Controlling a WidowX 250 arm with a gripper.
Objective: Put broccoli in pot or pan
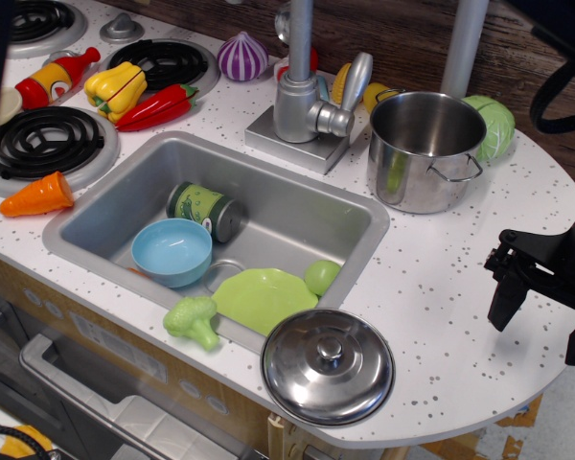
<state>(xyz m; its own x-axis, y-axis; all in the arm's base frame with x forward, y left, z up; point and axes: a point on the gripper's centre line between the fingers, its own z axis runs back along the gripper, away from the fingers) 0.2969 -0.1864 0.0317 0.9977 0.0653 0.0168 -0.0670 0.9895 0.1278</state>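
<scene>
A white speckled toy-kitchen surface (441,287) is filling the view, with a grey sink (297,206) sunk into its middle and dark wood running behind. The broccoli (193,321) is lying on the sink's near rim, tipped on its side, its bumpy light-green head pointing left and its short stalk pointing toward the lower right; it is sitting just beside a flat green plate (264,299) that is leaning over the same rim. A smooth green ball (321,277) is resting at the plate's far edge, and a light-blue bowl (172,251) and a dark can (207,211) are lying in the basin. A domed steel lid (328,365) is sitting on the surface near the plate. The pot (426,149) is standing upright and well apart, right of the faucet (305,91), its inside showing only reflections. The gripper (541,297) is hanging at the right edge, far from the broccoli, holding nothing; its black jaws are partly cut off by the frame, so I cannot tell how far they are parted.
</scene>
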